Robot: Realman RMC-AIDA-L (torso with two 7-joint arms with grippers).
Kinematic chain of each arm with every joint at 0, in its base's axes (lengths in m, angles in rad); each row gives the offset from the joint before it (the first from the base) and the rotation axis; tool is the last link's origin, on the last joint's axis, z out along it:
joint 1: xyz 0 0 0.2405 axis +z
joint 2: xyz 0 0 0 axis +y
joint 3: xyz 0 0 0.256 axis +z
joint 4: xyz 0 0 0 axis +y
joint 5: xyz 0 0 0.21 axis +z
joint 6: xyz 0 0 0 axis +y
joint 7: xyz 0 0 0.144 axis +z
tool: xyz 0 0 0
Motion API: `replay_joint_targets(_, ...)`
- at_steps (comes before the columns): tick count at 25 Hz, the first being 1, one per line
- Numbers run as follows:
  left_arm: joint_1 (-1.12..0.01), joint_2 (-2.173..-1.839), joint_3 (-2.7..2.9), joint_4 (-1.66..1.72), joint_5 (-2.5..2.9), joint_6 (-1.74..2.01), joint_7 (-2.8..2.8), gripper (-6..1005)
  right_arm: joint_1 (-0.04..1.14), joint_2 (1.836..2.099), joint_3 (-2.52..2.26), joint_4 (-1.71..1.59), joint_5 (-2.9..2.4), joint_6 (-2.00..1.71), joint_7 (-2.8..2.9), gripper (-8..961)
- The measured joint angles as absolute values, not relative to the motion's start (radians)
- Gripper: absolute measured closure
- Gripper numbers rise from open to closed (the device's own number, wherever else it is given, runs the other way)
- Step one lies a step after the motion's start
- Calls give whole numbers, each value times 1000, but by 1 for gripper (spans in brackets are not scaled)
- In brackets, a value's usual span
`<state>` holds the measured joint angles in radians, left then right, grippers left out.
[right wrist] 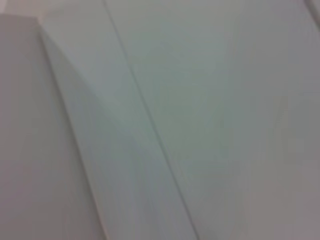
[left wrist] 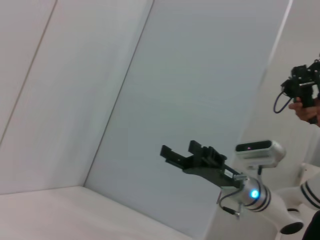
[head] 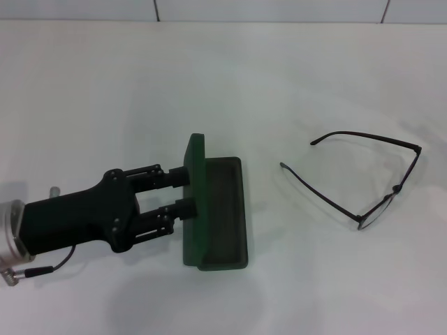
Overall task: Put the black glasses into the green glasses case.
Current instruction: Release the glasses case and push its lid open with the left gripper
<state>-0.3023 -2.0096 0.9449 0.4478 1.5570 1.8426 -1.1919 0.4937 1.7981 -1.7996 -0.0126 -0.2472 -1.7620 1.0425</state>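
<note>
With my left end effector (head: pixel 183 191) spread against the raised lid of the green glasses case (head: pixel 223 213) at frame centre, I'd steady it while the black glasses (head: pixel 374 183) wait right.

Green glasses case (head: pixel 222 213) open, lid upright, black glasses (head: pixel 370 178) unfolded well apart

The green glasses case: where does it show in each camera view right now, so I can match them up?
Head view: green glasses case lies open at lower centre, left end effector against its raised lid, black glasses to its right.
Left wrist view: not in it.
Right wrist view: not in it.
Shared landmark: only the pale wall seam, perhaps.
</note>
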Motion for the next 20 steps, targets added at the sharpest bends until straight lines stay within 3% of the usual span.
replay_joint_targets(20, -243, -2012, 845, 449, 1534, 1828, -1055, 437, 482, 1892, -1734, -58, -237, -1550, 960, 102)
